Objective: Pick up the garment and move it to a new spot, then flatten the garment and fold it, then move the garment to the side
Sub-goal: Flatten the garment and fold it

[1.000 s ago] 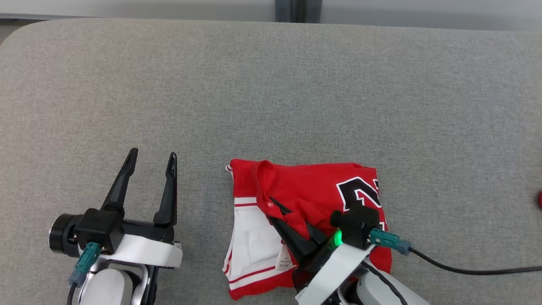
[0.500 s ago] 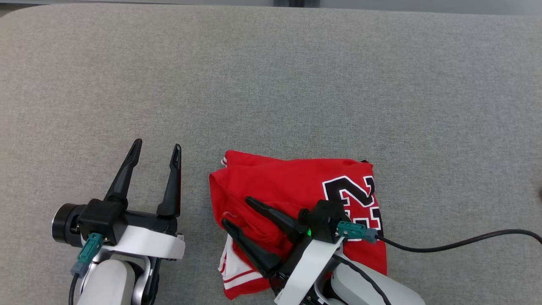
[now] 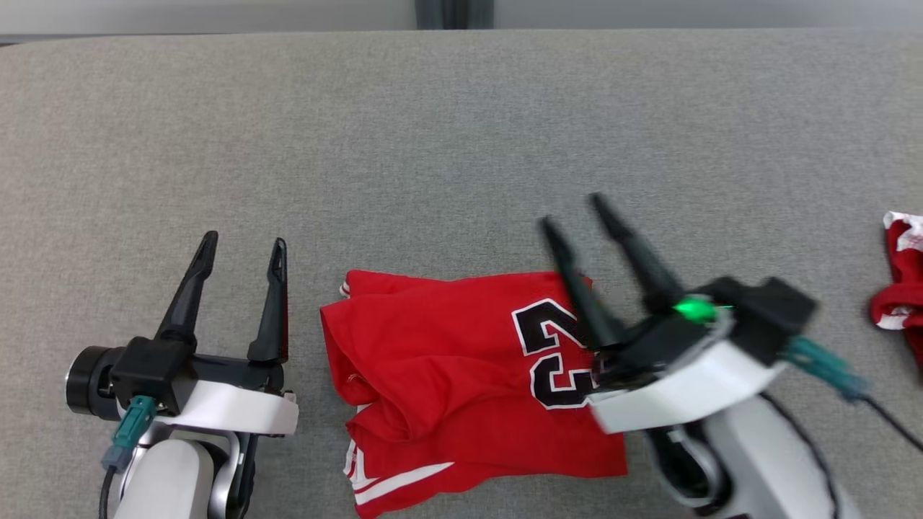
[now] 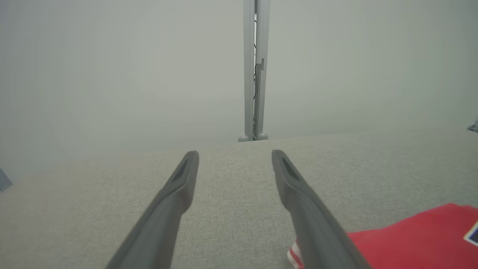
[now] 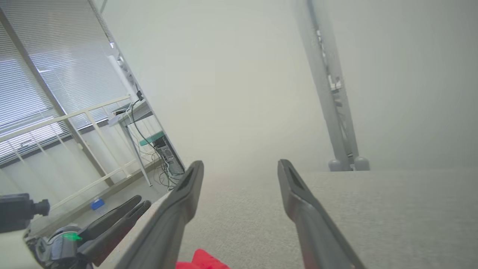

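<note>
We saw our right gripper (image 3: 573,211) spread wide and empty, blurred, its fingers reaching over the right edge of the red garment (image 3: 440,353). The garment lay folded on the grey table (image 3: 433,130). Our left gripper (image 3: 244,240), likewise splayed and empty, stood just beside its left edge.

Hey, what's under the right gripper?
The right edge of the jersey and grey table lie below the open, empty right gripper. Its wrist covers part of the black number and the jersey's corner there.
</note>
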### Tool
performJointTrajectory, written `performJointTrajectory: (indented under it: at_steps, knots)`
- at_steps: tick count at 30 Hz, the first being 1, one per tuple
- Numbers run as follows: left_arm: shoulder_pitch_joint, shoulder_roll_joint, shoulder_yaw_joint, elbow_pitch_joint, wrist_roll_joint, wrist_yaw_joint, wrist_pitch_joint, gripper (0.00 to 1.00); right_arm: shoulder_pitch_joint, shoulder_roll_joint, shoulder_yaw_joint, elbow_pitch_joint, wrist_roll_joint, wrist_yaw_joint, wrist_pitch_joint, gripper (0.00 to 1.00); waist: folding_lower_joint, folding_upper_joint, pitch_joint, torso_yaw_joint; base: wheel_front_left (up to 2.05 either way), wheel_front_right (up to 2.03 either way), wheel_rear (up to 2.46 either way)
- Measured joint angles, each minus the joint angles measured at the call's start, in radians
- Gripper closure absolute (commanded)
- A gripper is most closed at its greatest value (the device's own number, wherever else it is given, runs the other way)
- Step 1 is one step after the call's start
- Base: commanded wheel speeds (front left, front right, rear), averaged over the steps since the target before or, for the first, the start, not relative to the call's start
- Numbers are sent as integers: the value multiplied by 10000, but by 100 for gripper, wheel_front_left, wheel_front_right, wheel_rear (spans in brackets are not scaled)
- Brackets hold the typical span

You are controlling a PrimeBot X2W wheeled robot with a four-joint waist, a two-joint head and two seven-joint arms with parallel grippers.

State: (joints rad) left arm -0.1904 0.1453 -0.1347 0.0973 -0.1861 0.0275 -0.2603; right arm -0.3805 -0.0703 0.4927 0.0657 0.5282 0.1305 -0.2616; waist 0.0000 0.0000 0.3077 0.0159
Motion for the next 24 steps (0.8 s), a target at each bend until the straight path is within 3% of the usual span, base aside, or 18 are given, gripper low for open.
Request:
performJointTrajectory:
  at_steps: [9, 16, 24]
  knots:
    - [24, 199, 144, -290, 104, 134, 0, 0, 1589, -35, -3908, -1267, -1647, 0, 723, 0, 0, 0, -238, -227, 0, 0, 0]
    - [343, 316, 173, -531, 119, 268, 46, 0, 2374, -265, -5114, -1114, -2635, 0, 861, 0, 0, 0, -459, -305, 0, 0, 0]
    - [1052, 328, 54, -855, 117, 424, 314, 0, 3421, -397, -5534, -654, -3007, 0, 940, 0, 0, 0, -1077, -255, 0, 0, 0]
